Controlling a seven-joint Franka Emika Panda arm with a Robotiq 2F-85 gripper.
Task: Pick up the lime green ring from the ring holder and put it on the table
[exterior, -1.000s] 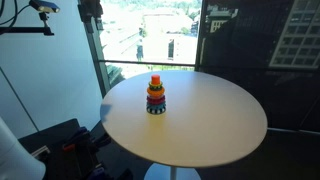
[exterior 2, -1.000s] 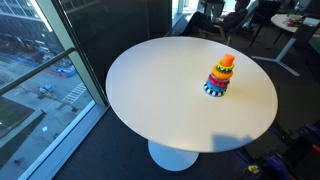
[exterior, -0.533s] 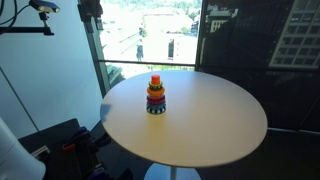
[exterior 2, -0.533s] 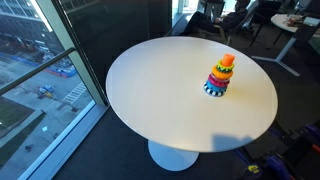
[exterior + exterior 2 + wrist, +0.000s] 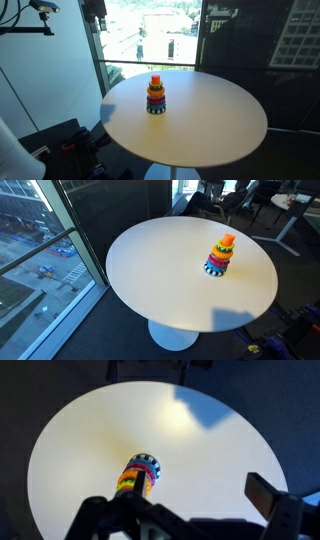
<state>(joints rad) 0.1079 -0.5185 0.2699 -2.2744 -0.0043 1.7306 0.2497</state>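
Note:
The ring holder [image 5: 155,96] stands upright on the round beige table [image 5: 210,125], near its middle, and shows in both exterior views [image 5: 219,259]. Its peg has an orange top over stacked multicoloured rings and a dark base. The lime green ring [image 5: 221,251] sits high in the stack, below the orange top. In the wrist view the ring holder [image 5: 138,473] lies far below, by my left finger. My gripper [image 5: 195,482] is open and empty, high above the table. In an exterior view it is a dark shape at the top edge [image 5: 94,9].
A tall window with a dark frame post [image 5: 97,50] stands behind the table. Dark equipment [image 5: 60,150] lies on the floor beside the table. Desks and chairs [image 5: 270,200] stand further off. The table's pedestal [image 5: 172,335] shows below the top.
The gripper at the top of an exterior view has barely moved. The ring holder and its rings have not moved.

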